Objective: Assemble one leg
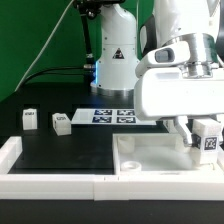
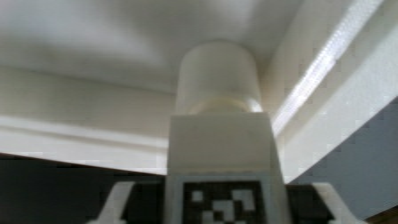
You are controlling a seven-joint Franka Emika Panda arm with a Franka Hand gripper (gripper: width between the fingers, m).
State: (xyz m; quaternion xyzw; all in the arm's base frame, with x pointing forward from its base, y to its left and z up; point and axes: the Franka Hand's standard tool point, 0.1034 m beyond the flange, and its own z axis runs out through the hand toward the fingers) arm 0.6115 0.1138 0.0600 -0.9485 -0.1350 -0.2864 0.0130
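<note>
My gripper [image 1: 202,134] is shut on a leg [image 1: 209,140], a small white block with a black-and-white tag. It holds the leg over the corner of the large white tray-like piece [image 1: 150,160] at the exterior view's right. In the wrist view the leg [image 2: 222,110] runs out from between my fingers [image 2: 135,200] toward the tray's inner corner [image 2: 107,60]; its end is near the corner's rounded socket, and I cannot tell whether they touch. Two more legs [image 1: 30,119] [image 1: 61,123] stand on the black table at the exterior view's left.
The marker board [image 1: 112,116] lies flat behind the tray, in front of the arm's white base [image 1: 113,60]. A low white rim [image 1: 10,155] borders the table along its front and the exterior view's left side.
</note>
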